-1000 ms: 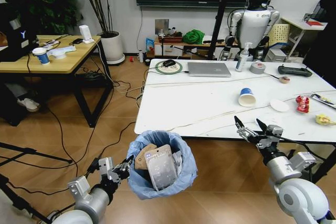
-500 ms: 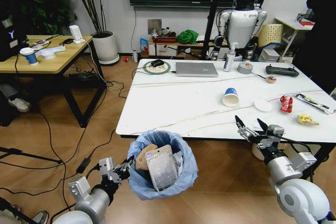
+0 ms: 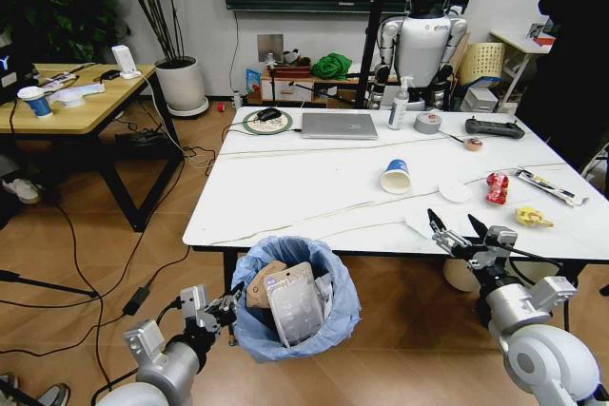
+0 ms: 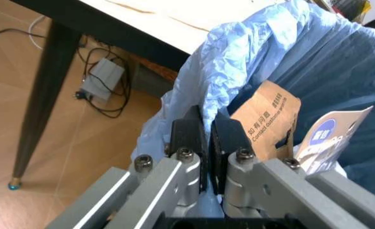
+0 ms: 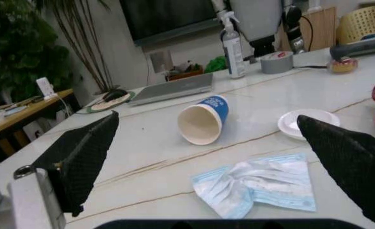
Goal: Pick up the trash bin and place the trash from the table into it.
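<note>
Left gripper point(image 3: 226, 306): fingers point(image 4: 229, 138) shut on a thin fold of bag at the rim of the small round dark bin with light-blue plastic bag point(image 3: 333, 278), held below the white marble-look desk's point(image 3: 304, 183) near edge.
Right gripper point(image 3: 461, 232): fingers spread wide over the near edge, by a crumpled blue-white face mask point(image 5: 257, 183).
White-and-blue paper cup point(image 3: 395, 176): on its side, mid-desk.

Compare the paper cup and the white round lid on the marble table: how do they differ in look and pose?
The paper cup is white and blue, tall-sided, and lies tipped on its side with its mouth open; the white round lid is plain white, shallow, and rests flat. Both are round litter lying on the table, apart from each other.
</note>
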Controlling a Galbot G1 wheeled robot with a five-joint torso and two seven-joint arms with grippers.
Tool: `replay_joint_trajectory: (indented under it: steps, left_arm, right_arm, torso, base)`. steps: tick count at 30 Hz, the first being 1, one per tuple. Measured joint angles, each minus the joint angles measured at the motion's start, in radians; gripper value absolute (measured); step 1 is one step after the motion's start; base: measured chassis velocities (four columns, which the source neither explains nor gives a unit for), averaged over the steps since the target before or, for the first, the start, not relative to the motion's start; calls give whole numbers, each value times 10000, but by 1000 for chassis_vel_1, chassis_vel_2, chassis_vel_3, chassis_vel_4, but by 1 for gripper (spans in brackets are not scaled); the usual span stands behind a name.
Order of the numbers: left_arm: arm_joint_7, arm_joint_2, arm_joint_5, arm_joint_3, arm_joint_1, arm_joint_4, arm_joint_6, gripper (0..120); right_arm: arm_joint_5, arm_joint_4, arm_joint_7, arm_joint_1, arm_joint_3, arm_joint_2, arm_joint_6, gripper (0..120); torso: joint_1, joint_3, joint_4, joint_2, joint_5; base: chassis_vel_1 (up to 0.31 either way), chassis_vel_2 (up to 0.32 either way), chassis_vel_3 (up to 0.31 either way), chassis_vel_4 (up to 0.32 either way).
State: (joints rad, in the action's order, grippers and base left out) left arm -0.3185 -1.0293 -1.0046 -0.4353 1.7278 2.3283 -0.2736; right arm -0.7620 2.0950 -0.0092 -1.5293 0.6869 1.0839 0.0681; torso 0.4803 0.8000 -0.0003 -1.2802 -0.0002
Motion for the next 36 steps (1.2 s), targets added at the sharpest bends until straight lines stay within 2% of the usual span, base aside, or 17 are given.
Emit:
replay_joint_trajectory:
  steps: [7,14,18,20,21,24,30,36]
  left_arm:
    - [9,-1,27,0,47,22,0,0]
    - [17,1,72,-10,154,77,5,0]
    - [18,25,116,-72,293,149,7,0]
    - [19,32,127,-108,362,214,10,0]
    - [19,32,127,-108,362,214,10,0]
    - [20,9,174,-150,526,336,12,0]
    - [20,-2,239,-247,772,463,12,0]
    - [-24,104,208,-294,724,502,12,0]
  right_arm:
    - [156,23,9,-32,10,1,-5,100]
    - [1156,-120,-87,66,-153,38,-157,100]
    - [1144,-61,554,466,-534,-330,425,100]
    - [834,17,1217,711,-717,-655,1250,100]
    - [834,17,1217,711,-717,-655,1250,100]
    - [-39,-62,2079,1246,-1055,-1151,2253,100]
    - [-1538,-579,2467,2198,-1671,-1722,2779,100]
    - [-1716,-1114,2361,2845,-2318,-2092,2809,100]
  torso:
    - [-1,0,3,0,3]
    - [0,0,0,0,1]
    - [-1,0,1,0,3]
    - [-1,0,3,0,-1]
    - [-1,0,3,0,-1]
    - [-1,0,0,0,4]
    - [0,0,3,0,3]
    - [0,0,1,0,0]
  base:
    - [-94,-86,99,96]
    - [-42,-44,22,13]
    - [0,0,0,0]
    - [0,0,0,0]
    - [0,0,0,0]
    - [0,0,0,0]
    - [0,0,0,0]
    - [0,0,0,0]
